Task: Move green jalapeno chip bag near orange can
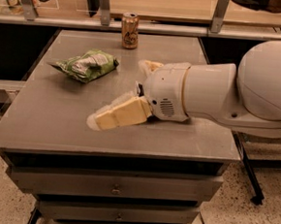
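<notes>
The green jalapeno chip bag (87,65) lies flat on the left part of the grey table (57,122). The orange can (130,30) stands upright at the table's far edge, right of and behind the bag. My gripper (120,94) hovers over the middle of the table, right of and nearer than the bag, not touching it. Its two cream fingers are spread apart, one long finger (116,115) pointing left and the other (150,65) behind the wrist. Nothing is between them.
The big white arm (229,96) reaches in from the right and covers the table's right half. Drawers (115,189) sit under the tabletop. A shelf with metal posts (104,4) runs behind the table.
</notes>
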`<state>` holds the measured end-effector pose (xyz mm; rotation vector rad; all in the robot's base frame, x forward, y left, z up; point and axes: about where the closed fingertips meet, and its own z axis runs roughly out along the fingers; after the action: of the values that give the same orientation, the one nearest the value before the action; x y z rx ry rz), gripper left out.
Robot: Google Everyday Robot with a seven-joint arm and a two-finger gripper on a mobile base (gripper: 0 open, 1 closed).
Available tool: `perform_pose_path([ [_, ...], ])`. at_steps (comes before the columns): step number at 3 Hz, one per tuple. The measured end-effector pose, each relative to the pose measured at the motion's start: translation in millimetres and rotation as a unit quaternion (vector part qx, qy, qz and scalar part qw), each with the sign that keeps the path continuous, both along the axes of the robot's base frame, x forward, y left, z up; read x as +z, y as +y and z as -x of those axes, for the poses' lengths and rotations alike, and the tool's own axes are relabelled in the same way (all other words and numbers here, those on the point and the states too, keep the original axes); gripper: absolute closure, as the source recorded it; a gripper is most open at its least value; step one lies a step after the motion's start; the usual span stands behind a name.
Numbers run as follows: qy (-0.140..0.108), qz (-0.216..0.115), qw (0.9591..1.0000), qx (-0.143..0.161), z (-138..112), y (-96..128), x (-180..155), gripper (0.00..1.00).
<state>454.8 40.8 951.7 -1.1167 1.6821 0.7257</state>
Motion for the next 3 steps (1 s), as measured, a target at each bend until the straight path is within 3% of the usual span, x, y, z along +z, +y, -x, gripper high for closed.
perform_pose_path([
  [1,-0.004,-0.026,0.9995,0.017,-16,30,-8,0.00],
  [2,-0.008,-0.049,0.9987,0.011,-49,52,-21,0.00],
  [3,-0.017,-0.083,0.9964,0.008,-88,58,-26,0.00],
])
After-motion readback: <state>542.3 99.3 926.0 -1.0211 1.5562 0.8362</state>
